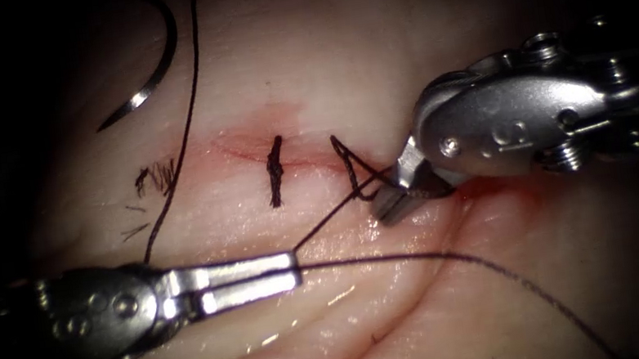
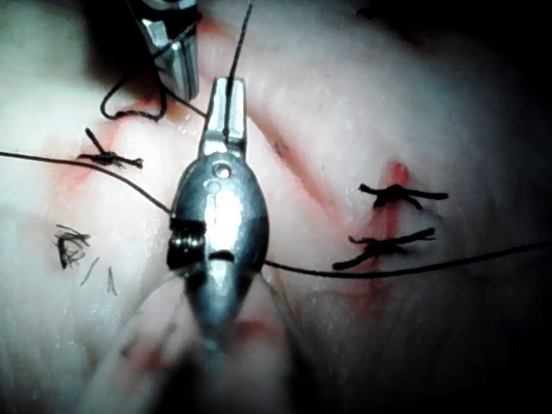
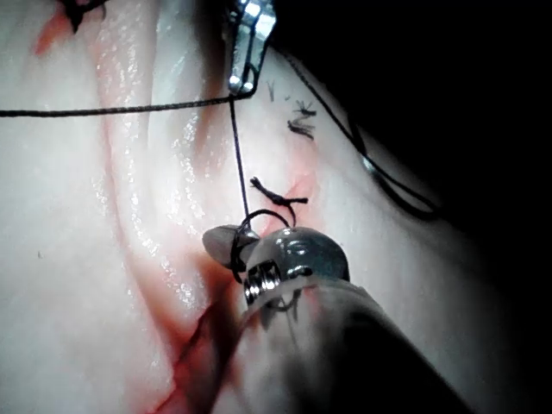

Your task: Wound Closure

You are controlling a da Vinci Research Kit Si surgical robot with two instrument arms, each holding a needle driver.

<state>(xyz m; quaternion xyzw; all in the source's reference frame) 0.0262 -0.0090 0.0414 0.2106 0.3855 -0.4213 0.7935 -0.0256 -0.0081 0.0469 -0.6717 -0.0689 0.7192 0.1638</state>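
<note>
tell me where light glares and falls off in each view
Endoscope view: glints on wet pale tissue; dark edges half-shade the free curved steel needle lying on it, left of the cut. Left wrist view: left gripper, shut on black thread, shines. Right wrist view: right gripper, shut on thread, sits beside shadow.

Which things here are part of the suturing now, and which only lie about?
In use:
- left tool, shut on the thread
- right tool, shut on the thread near the cut
- tissue

Lying about:
- needle, free on the tissue, upper left
- finished stitch
- cut ends of thread
</note>
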